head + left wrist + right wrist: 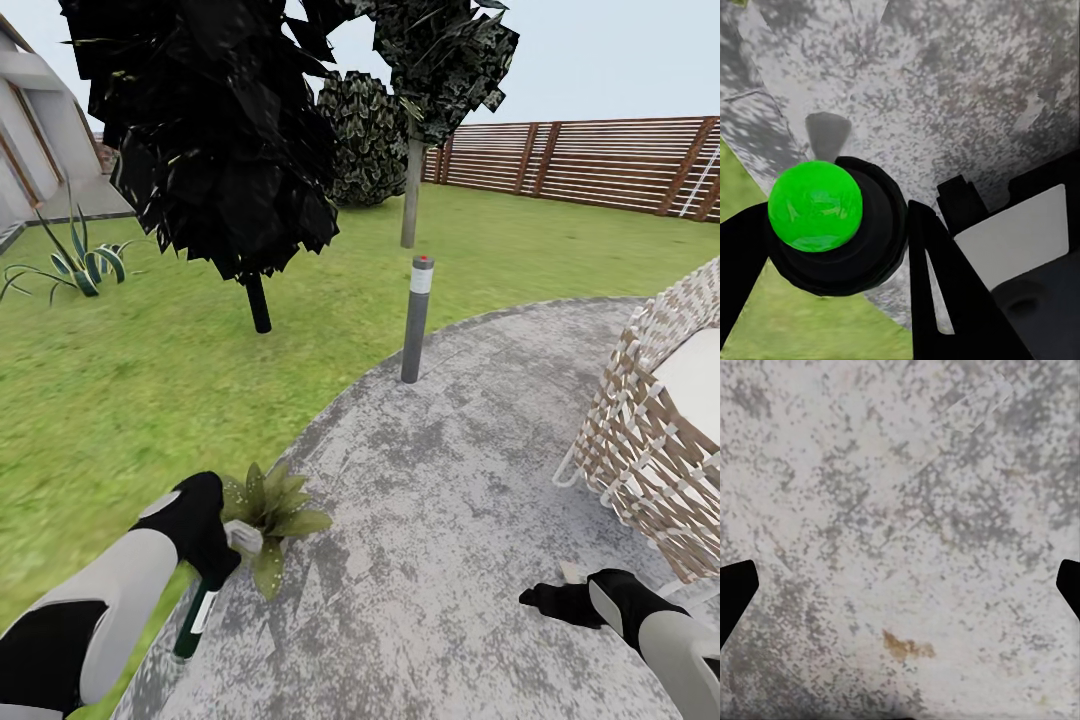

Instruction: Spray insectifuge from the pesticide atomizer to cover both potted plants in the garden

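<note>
Dark-green pesticide atomizer (193, 622) is hanging clamped in the left gripper (215, 560) beside a potted plant (272, 512); nozzle needs turning onto those leaves, while the right gripper (545, 600) is idling spread open.

Ahead of us the patio (450, 500) lies open toward 12 o'clock; a grey bollard lamp (417, 318) stands at 12, a woven chair (650, 440) blocks 2, a potted plant (268, 508) crowds 10.

The wicker chair (655, 420) is cut off by the head view's right edge. The pesticide atomizer (194, 620) is partly hidden by the left gripper (215, 560); its top can be seen in the left wrist view. The potted plant (272, 510) pot is hidden by leaves.
</note>
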Controlling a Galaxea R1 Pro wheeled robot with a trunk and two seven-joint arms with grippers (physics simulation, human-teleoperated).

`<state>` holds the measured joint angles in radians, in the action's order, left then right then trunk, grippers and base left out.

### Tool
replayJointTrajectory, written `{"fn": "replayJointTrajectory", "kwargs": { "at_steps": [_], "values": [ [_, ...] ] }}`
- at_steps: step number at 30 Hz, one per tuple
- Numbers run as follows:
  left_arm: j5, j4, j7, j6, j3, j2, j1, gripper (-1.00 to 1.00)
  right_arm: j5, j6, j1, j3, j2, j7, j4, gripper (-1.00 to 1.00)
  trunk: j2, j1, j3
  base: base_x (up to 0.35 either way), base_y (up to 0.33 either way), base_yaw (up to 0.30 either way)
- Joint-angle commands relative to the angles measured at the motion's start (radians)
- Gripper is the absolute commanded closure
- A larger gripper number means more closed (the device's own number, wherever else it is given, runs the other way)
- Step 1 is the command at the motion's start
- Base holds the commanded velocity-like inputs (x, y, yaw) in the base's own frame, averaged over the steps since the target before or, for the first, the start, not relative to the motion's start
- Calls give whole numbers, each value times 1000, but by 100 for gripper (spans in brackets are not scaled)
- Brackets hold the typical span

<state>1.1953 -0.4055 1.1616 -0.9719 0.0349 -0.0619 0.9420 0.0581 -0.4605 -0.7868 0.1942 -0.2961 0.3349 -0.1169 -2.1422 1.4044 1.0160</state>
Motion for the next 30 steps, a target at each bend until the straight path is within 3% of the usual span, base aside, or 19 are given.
{"fn": "replayJointTrajectory", "kwargs": {
  "at_steps": [1,14,24,30],
  "values": [
    [10,-11,10,-6,3,2,1,100,6,-6,0,7,0,4,-2,-100,0,0,1,0,0,0],
    [13,-27,12,-8,3,49,11,100,6,-6,0,7,0,4,-2,-100,0,0,1,0,0,0],
    [13,-27,39,-9,5,52,74,100,6,-6,0,7,0,4,-1,-100,0,0,1,0,0,0],
    [15,-27,105,-8,5,52,113,100,7,-6,0,7,0,4,-1,-100,0,0,1,0,0,0]
  ]
}}
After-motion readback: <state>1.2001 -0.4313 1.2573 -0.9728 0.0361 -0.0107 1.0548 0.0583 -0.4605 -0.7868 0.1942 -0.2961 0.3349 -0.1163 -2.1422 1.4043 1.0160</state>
